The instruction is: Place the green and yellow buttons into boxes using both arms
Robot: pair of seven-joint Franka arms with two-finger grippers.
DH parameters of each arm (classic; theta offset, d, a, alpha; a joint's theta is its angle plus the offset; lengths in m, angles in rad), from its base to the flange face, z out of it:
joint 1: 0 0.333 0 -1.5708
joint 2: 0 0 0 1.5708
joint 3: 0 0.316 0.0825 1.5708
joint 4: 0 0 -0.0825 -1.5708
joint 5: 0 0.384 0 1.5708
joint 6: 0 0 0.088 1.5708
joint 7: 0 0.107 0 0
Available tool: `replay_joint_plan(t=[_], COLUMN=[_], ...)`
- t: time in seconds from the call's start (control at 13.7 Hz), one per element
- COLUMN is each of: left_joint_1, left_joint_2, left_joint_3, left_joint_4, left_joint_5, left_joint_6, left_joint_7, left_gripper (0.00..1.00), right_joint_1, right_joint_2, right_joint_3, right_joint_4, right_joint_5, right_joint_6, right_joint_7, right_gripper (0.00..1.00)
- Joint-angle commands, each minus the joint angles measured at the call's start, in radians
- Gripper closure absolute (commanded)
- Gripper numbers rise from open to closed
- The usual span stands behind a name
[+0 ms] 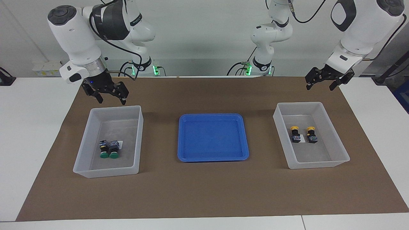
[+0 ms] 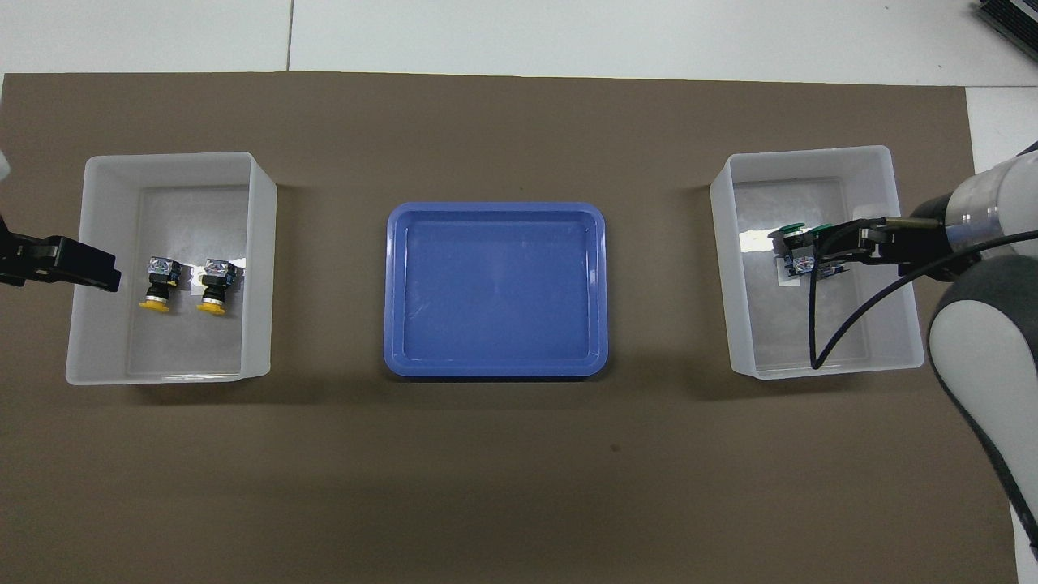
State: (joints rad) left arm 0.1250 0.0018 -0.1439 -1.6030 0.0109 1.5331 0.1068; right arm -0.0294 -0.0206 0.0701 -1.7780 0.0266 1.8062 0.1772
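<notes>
Two green buttons [image 1: 108, 150] lie side by side in the box [image 1: 108, 174] toward the right arm's end; in the overhead view [image 2: 796, 241] they are partly covered. Two yellow buttons [image 1: 303, 134] [image 2: 186, 284] lie in the other box [image 1: 319, 163] toward the left arm's end. My right gripper [image 1: 111, 99] [image 2: 835, 243] is open and empty, raised high over its box. My left gripper [image 1: 320, 86] [image 2: 97, 276] is open and empty, raised high over its box.
A shallow blue tray [image 1: 213, 137] [image 2: 496, 288] with nothing in it sits on the brown mat [image 1: 204, 191] between the two boxes. White table surface surrounds the mat.
</notes>
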Motion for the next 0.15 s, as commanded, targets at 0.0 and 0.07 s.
replay_joint_plan(t=[0.0,0.07], left_joint_1=[-0.002,-0.002], left_joint_2=[-0.033,-0.034], left_joint_3=[0.003,0.003], left_joint_4=[-0.029,-0.029], left_joint_5=[-0.011,-0.012], left_joint_6=[-0.013,-0.010], left_joint_7=[-0.010,-0.012], left_gripper=[0.00,0.00], right_joint_1=[-0.011,-0.012], right_joint_2=[-0.015,-0.015], right_joint_3=[0.007,0.008], right_joint_4=[-0.009,-0.009], right_joint_5=[0.015,0.015], right_joint_6=[-0.002,-0.001], right_joint_7=[0.004,0.002], right_gripper=[0.00,0.00])
